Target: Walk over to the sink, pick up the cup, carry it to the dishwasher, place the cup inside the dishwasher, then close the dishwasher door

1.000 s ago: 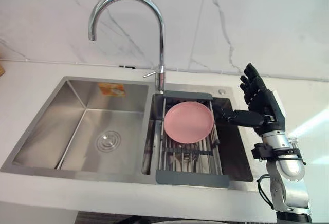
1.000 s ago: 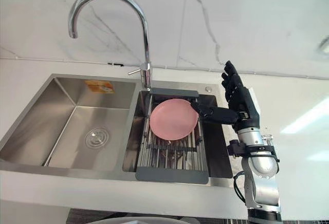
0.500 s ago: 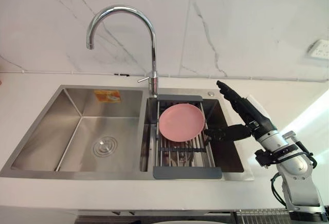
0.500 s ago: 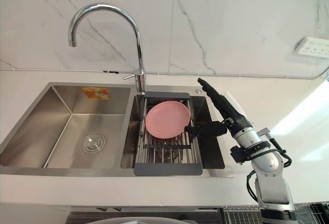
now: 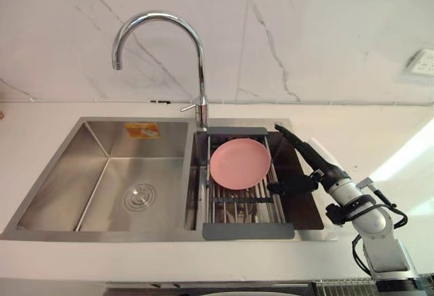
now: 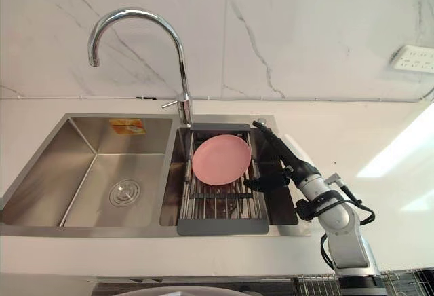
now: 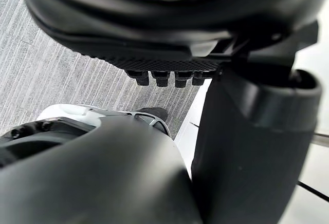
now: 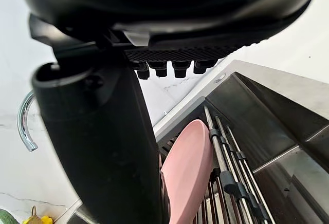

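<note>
A round pink plate (image 5: 239,163) leans on a dark wire rack (image 5: 247,230) set across the right basin of a steel double sink (image 5: 102,225). I see no cup. My right hand (image 5: 319,167) hangs over the right basin, just right of the plate. It is open, with its fingers stretched toward the back wall and its thumb (image 5: 291,187) pointing at the rack. The right wrist view shows the plate (image 8: 187,170) on edge beside the thumb, not touched. My left hand (image 7: 164,8) hangs low over grey floor, fingers relaxed.
A tall curved chrome faucet (image 5: 201,99) rises between the basins behind the rack. The left basin (image 5: 135,174) holds only its drain. White counter (image 5: 41,133) surrounds the sink, with a marble wall behind and a wall socket (image 5: 422,60) at the right.
My right hand has come down from upright beside the sink to lie low over the right basin, nearer the plate. The camera has also shifted.
</note>
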### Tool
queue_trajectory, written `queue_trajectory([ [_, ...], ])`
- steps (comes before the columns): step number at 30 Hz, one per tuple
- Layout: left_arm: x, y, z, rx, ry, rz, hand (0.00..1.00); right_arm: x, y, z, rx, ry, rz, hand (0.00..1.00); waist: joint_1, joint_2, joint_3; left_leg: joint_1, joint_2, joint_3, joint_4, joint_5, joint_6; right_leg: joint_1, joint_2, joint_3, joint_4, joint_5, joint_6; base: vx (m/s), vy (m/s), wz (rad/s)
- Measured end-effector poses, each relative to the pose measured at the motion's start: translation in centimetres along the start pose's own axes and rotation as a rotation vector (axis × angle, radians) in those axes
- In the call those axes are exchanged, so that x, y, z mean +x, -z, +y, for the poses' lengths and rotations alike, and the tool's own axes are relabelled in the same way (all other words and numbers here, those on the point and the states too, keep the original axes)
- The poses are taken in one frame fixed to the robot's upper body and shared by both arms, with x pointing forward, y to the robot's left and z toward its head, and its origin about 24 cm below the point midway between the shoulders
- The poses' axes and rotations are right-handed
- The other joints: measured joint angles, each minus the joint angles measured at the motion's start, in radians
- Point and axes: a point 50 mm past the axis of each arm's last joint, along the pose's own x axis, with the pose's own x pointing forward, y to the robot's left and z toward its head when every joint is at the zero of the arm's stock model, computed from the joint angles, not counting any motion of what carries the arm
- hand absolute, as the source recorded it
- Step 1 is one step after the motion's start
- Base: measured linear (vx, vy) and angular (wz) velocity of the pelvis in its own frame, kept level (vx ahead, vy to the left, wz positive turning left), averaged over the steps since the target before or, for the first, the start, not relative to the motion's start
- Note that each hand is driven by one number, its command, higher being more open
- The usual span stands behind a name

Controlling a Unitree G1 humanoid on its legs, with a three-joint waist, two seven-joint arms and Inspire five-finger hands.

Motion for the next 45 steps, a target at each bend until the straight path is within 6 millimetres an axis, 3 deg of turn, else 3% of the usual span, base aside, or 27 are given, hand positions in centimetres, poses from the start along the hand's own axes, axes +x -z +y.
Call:
queue_trajectory([
  [18, 0.0, 0.2, 0.0, -0.045, 0.015, 0.000, 1.00, 0.5, 0.8, 0.6, -0.181, 0.047, 0.048, 1.00, 0.005, -0.001, 0.000, -0.001, -0.003, -0.020, -0.001, 0.003, 0.004, 0.009, -0.002, -0.019, 0.000, 0.000, 0.000, 0.00, -0.003, 0.03],
  [31, -0.1, 0.4, 0.1, -0.098, 0.034, -0.013, 1.00, 2.2, 2.0, 0.3, -0.333, 0.017, 0.108, 1.00, 0.031, -0.007, 0.004, -0.007, -0.008, -0.042, -0.002, 0.006, 0.009, 0.014, -0.005, -0.042, 0.000, 0.000, 0.001, 0.00, -0.006, 0.05],
  [45, -0.2, 0.2, 0.0, -0.097, 0.040, -0.027, 1.00, 2.4, 2.7, 1.4, -0.374, -0.009, 0.129, 1.00, 0.049, -0.009, 0.010, -0.014, -0.013, -0.073, -0.003, 0.013, 0.011, 0.023, -0.012, -0.072, 0.000, -0.002, 0.003, -0.01, -0.005, 0.06],
])
